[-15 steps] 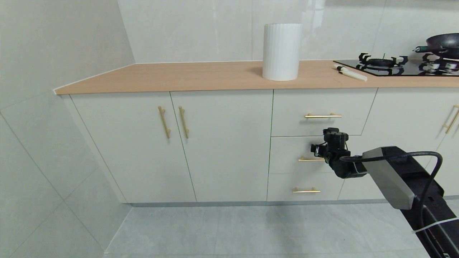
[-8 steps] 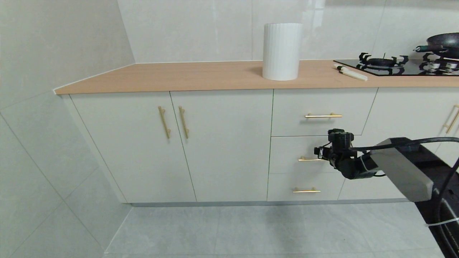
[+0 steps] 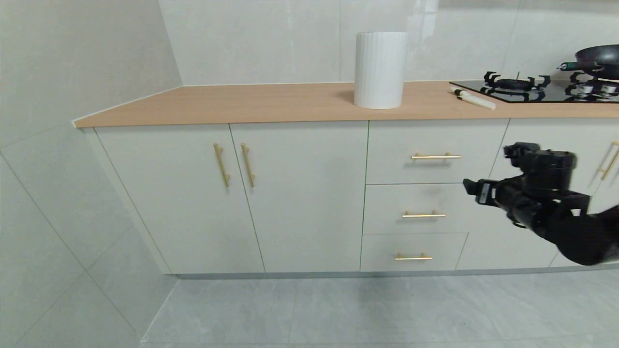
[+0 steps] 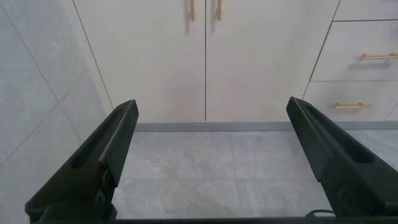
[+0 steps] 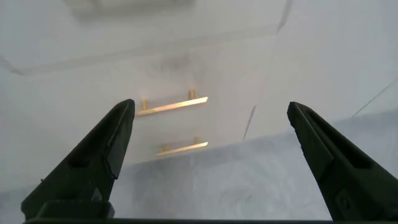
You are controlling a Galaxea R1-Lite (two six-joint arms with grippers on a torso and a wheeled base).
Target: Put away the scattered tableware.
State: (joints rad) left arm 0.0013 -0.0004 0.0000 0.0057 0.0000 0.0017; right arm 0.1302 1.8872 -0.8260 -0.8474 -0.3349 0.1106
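the task's thing in my sight is a pair of slim, cream-coloured utensils (image 3: pixel 473 99), lying flat on the light wooden counter (image 3: pixel 266 104), just beside the front corner of the black glass hob (image 3: pixel 537 94). i cannot tell exactly what kind of tableware they are. i judge them light and stiff, probably smooth and a little slippery. they lie so low that a pinch from above has little to bite on. i would take 1 piece at a time, across its narrow width near the middle, so it does not tip or swing.

to their left on the same counter stands a tall white ribbed cylinder (image 3: pixel 380 69), upright and near them but apart. it may be the holder they belong in, though its top is hidden from me.

below the counter is a stack of 3 pale drawers with thin brass handles (image 3: pixel 423 214).

my right end effector (image 3: pixel 476 192) hangs in front of that stack, to the right of the handles and touching none, jaws spread wide and empty. my left end effector (image 4: pixel 211 104) is likewise released and empty, low over the grey tiled floor (image 4: pixel 205 168), facing the cabinet doors.
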